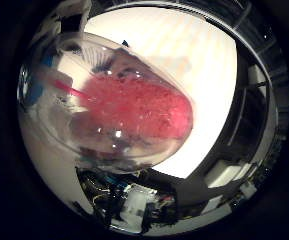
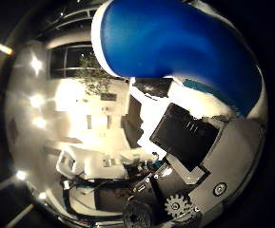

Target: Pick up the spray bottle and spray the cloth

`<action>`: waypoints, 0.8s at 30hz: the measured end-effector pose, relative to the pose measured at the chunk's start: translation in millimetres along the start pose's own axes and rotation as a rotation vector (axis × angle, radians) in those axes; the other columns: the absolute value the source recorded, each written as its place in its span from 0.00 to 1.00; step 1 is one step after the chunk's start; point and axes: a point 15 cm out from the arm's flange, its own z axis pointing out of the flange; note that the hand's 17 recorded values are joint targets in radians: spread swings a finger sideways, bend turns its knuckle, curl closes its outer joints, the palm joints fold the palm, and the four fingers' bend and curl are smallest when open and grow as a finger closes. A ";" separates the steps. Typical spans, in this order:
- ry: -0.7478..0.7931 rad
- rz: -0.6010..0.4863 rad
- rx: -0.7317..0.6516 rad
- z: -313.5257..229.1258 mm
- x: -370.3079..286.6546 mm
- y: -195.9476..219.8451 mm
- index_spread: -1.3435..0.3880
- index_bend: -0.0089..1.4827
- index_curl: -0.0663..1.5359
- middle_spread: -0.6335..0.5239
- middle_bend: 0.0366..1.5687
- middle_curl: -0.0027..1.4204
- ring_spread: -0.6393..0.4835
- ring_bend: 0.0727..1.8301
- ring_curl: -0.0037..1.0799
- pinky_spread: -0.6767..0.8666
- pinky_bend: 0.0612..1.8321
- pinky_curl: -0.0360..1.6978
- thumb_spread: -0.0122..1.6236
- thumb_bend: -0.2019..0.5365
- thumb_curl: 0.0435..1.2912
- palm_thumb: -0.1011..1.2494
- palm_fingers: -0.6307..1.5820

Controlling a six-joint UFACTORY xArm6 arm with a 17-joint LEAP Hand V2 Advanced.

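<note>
White table [image 1: 209, 65] is showing below us, and we are holding the spray bottle [image 1: 129, 110] up close against our palm. Our hand [image 2: 189, 142] is looking wrapped around it, but we are not seeing the cloth, so spraying is still waiting.

A dark-framed window [image 2: 69, 58] with a leafy green plant [image 2: 95, 76] beside it; bright ceiling lamps [image 2: 36, 64] glare, perhaps over pale furniture.

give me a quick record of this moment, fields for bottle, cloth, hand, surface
bottle: clear spray bottle body fills much of the little finger side view, so close to the palm; its blue head fills the top of the thumb side view
cloth: not in view; the red seen in the clear bottle is liquid
hand: black and white parts beside the blue head; finger pose cannot be told
surface: white table
</note>
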 end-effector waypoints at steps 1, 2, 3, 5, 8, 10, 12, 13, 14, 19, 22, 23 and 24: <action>0.035 -0.007 -0.012 -0.2 -8.3 -4.5 0.67 0.80 0.50 0.50 0.88 0.42 0.43 0.80 0.57 0.35 0.51 0.86 0.63 0.26 0.54 0.87 0.82; 0.062 -0.016 -0.022 0.8 -14.3 -7.5 0.67 0.80 0.50 0.50 0.88 0.42 0.43 0.80 0.57 0.35 0.51 0.86 0.63 0.26 0.54 0.87 0.82; 0.090 -0.027 -0.037 3.9 -18.3 -9.7 0.67 0.80 0.50 0.50 0.88 0.42 0.43 0.80 0.57 0.35 0.51 0.86 0.63 0.26 0.54 0.87 0.82; 0.149 -0.047 -0.063 7.9 -22.9 -14.7 0.67 0.80 0.50 0.50 0.88 0.42 0.43 0.80 0.57 0.35 0.51 0.86 0.63 0.26 0.54 0.87 0.82; 0.232 -0.071 -0.100 13.6 -24.0 -23.5 0.67 0.80 0.50 0.50 0.88 0.42 0.43 0.80 0.57 0.35 0.51 0.86 0.63 0.25 0.54 0.86 0.82; 0.276 -0.087 -0.132 19.5 -28.8 -27.9 0.67 0.80 0.50 0.50 0.88 0.42 0.43 0.80 0.57 0.35 0.51 0.86 0.63 0.26 0.54 0.86 0.82; 0.305 -0.100 -0.151 22.0 -33.1 -33.1 0.67 0.80 0.50 0.50 0.88 0.42 0.43 0.80 0.57 0.35 0.51 0.86 0.64 0.26 0.54 0.86 0.82; 0.317 -0.104 -0.162 25.1 -34.4 -35.1 0.67 0.80 0.50 0.50 0.88 0.42 0.43 0.80 0.57 0.35 0.51 0.86 0.64 0.26 0.54 0.86 0.82; 0.329 -0.106 -0.172 27.2 -36.0 -36.9 0.67 0.80 0.50 0.50 0.88 0.42 0.43 0.80 0.57 0.35 0.51 0.86 0.64 0.26 0.54 0.86 0.82; 0.432 -0.138 -0.243 40.4 -39.6 -43.3 0.67 0.80 0.50 0.50 0.88 0.42 0.43 0.80 0.57 0.35 0.51 0.86 0.64 0.26 0.54 0.86 0.82; 0.485 -0.164 -0.291 55.5 -45.0 -44.2 0.67 0.80 0.50 0.50 0.88 0.42 0.43 0.80 0.57 0.35 0.51 0.86 0.64 0.26 0.54 0.86 0.82; 0.499 -0.177 -0.305 60.6 -48.2 -43.1 0.67 0.80 0.50 0.50 0.88 0.42 0.43 0.80 0.57 0.35 0.51 0.86 0.64 0.26 0.54 0.86 0.82; 0.515 -0.188 -0.314 63.3 -50.4 -42.5 0.67 0.80 0.50 0.50 0.88 0.42 0.43 0.80 0.57 0.35 0.51 0.86 0.64 0.26 0.54 0.86 0.82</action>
